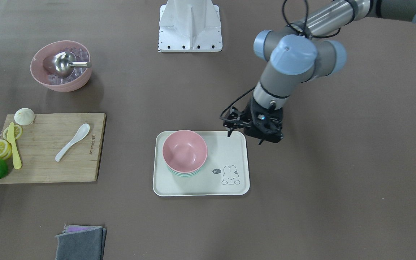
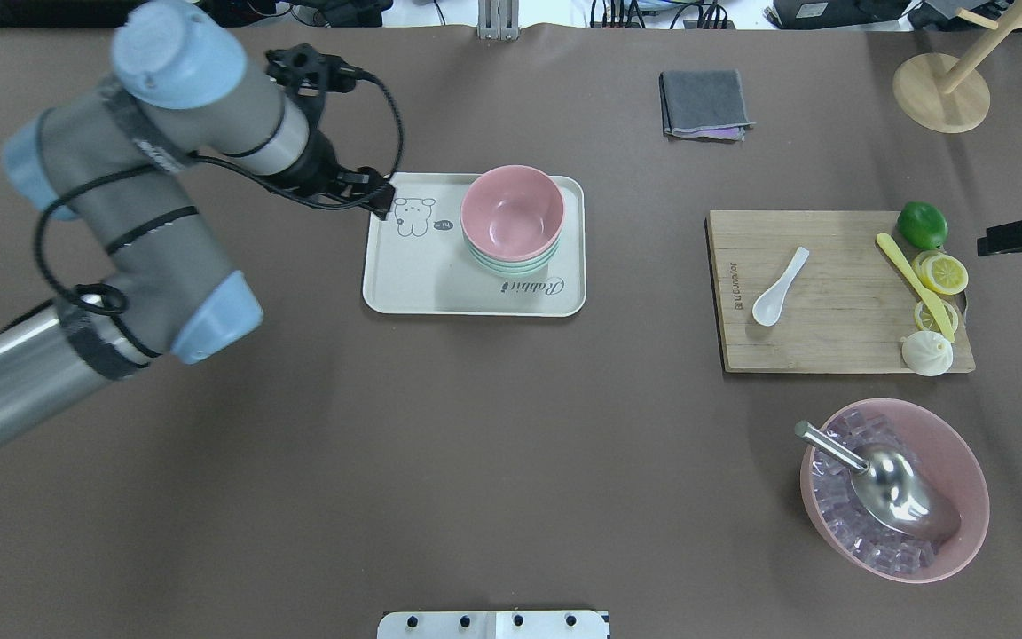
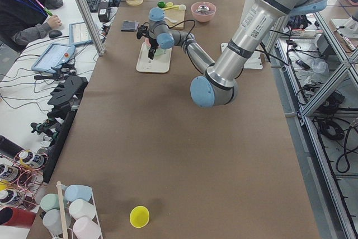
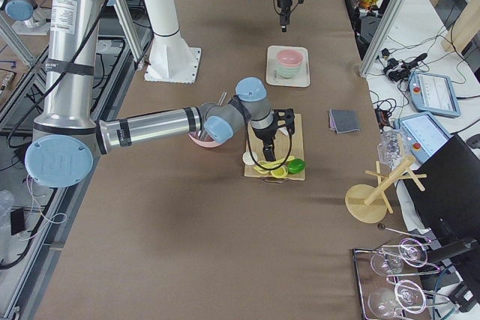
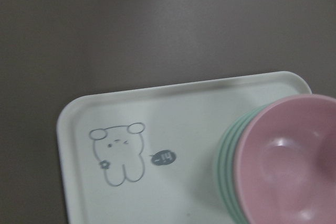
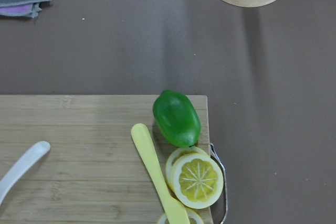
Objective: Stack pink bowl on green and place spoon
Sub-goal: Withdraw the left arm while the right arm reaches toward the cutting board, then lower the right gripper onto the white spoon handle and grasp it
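Observation:
A pink bowl (image 1: 185,150) sits nested on green bowls (image 1: 184,173) on a cream rabbit tray (image 1: 200,188). The stack also shows in the overhead view (image 2: 511,213) and in the left wrist view (image 5: 294,161). My left gripper (image 1: 244,138) hangs open and empty over the tray's corner, apart from the bowls. A white spoon (image 2: 780,286) lies on the wooden cutting board (image 2: 830,351). It also shows in the right wrist view (image 6: 21,166). My right gripper (image 2: 1021,236) hovers past the board's far end by the lime, empty; its two prongs stand apart.
The board also holds a lime (image 2: 922,224), lemon slices (image 2: 941,273), a yellow knife (image 2: 910,280) and a white bun (image 2: 927,353). A large pink bowl of ice with a metal scoop (image 2: 892,488) stands nearby. A grey cloth (image 2: 704,104) and a wooden stand (image 2: 941,93) lie beyond.

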`<state>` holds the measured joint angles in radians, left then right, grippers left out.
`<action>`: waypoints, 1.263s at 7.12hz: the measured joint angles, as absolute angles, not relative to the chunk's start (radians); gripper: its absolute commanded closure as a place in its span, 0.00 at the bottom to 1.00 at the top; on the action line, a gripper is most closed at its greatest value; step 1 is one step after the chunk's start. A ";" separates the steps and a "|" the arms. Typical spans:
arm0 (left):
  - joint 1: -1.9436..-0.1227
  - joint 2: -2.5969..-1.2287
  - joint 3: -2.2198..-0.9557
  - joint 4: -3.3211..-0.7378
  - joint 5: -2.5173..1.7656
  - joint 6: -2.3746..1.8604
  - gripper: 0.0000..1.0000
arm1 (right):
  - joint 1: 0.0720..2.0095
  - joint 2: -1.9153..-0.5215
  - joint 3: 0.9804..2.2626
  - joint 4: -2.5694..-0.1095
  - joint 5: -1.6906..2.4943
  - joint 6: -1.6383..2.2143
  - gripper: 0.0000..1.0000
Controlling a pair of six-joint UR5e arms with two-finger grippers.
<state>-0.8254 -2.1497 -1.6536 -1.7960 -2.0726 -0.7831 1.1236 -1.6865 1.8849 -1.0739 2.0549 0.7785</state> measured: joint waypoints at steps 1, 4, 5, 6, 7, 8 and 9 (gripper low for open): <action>-0.896 -2.041 -1.718 -1.761 -2.120 -0.646 0.01 | 1.103 -1.651 1.883 -1.082 2.060 0.858 0.00; -1.211 -1.779 -1.690 -1.745 -2.290 -0.185 0.01 | 0.991 -1.498 1.879 -1.189 2.005 1.105 0.00; -1.310 -1.716 -1.629 -1.753 -2.344 -0.061 0.01 | 0.951 -1.443 1.878 -1.238 1.978 1.155 0.02; -1.390 -1.684 -1.574 -1.754 -2.370 0.049 0.01 | 0.912 -1.405 1.873 -1.273 1.944 1.195 0.05; -1.445 -1.671 -1.542 -1.750 -2.381 0.129 0.01 | 0.867 -1.381 1.861 -1.288 1.894 1.259 0.05; -1.472 -1.666 -1.525 -1.746 -2.385 0.165 0.01 | 0.827 -1.366 1.845 -1.293 1.846 1.338 0.13; -1.483 -1.662 -1.517 -1.745 -2.386 0.176 0.01 | 0.792 -1.361 1.822 -1.292 1.796 1.417 0.21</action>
<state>-1.4825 -1.6615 -1.5173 -1.7449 -2.3862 0.1762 0.7917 -1.3605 1.8222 -1.2925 1.7956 1.4169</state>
